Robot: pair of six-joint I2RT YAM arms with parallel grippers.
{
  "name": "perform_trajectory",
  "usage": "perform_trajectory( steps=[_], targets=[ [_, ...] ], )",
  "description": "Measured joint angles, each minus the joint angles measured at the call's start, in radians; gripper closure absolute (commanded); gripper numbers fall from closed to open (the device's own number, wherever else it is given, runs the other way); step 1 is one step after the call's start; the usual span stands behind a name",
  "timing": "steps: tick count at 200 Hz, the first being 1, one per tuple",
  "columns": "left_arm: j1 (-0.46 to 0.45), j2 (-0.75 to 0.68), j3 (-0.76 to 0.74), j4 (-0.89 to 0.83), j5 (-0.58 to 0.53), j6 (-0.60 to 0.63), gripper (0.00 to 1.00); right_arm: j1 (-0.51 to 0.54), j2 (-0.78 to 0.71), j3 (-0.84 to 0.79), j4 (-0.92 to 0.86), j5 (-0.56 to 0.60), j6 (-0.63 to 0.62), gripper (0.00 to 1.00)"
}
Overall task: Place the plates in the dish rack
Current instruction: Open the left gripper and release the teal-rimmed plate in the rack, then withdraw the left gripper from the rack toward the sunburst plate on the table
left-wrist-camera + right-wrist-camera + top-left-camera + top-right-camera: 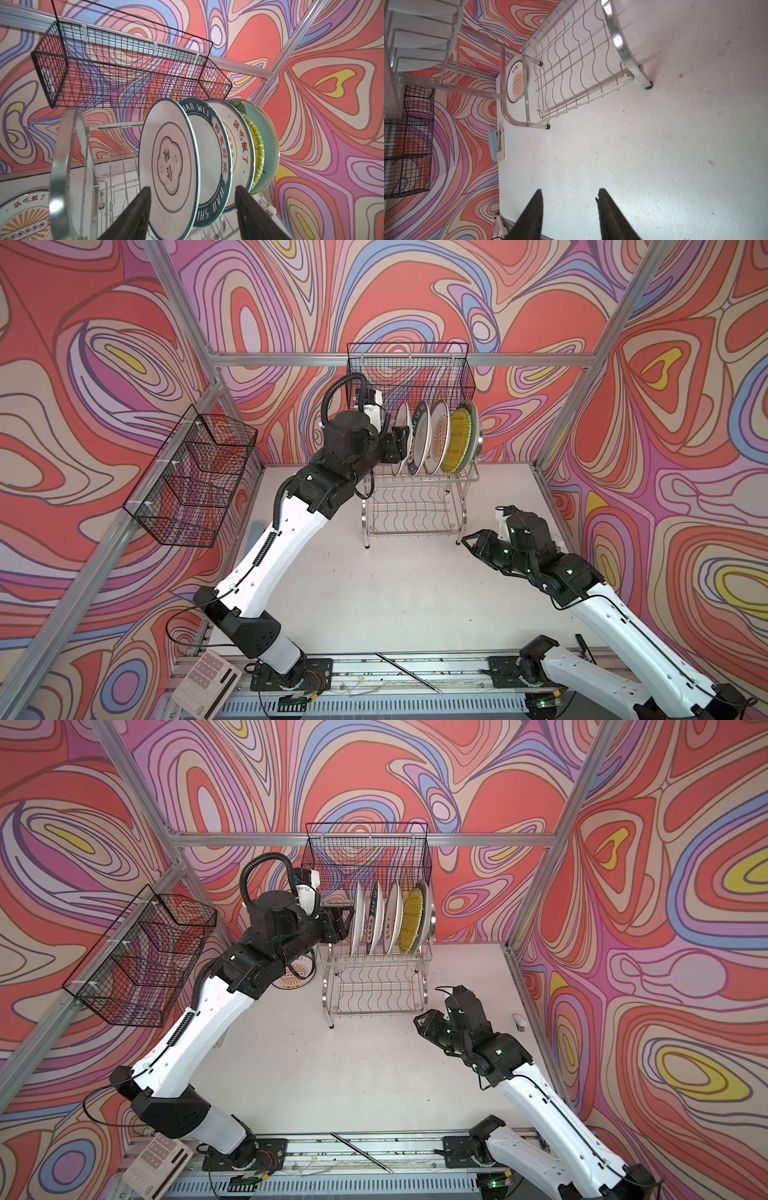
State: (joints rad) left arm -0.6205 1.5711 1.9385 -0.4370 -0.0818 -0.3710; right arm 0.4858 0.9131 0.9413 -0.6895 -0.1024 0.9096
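Five plates stand upright in the upper tier of the chrome dish rack [415, 510] [374, 990] [68, 166]. From the left they are a ringed white plate [402, 420] [170, 158], a green-lettered one [419, 435] [209, 145], an orange-sunburst one [439, 439] [236, 135], a yellow woven one [457, 439] [257, 145] and an aqua one [473, 427] [268, 135]. Another sunburst plate [297, 973] [22, 216] [517, 83] lies flat on the table behind the rack's left end. My left gripper [401, 443] [193, 188] is open, its jaws standing apart short of the plates. My right gripper [465, 539] [570, 190] is open over bare table.
One black mesh basket [411, 373] hangs on the back wall just above the plates, another [195, 477] on the left wall. A blue stapler [497, 145] lies at the table's left edge. A keypad [205, 680] and a thin metal rod [409, 672] lie at the front rail.
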Motion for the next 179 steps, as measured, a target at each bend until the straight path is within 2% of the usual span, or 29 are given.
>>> perform_trajectory(
  steps=[62,113,150,179],
  targets=[
    [-0.001,-0.151,-0.033,-0.128,-0.085,0.035,0.35,0.000,0.040,-0.007,0.032,-0.015,-0.003,0.56],
    [-0.001,-0.323,-0.103,-0.228,-0.246,0.093,0.33,0.000,0.064,-0.007,0.053,-0.027,-0.011,0.56],
    [0.009,-0.367,-0.172,-0.302,-0.344,0.117,0.33,0.000,0.074,-0.007,0.056,-0.034,-0.023,0.56],
    [0.063,-0.385,-0.273,-0.339,-0.357,0.109,0.33,0.000,0.081,-0.007,0.056,-0.038,-0.033,0.56]
  ],
)
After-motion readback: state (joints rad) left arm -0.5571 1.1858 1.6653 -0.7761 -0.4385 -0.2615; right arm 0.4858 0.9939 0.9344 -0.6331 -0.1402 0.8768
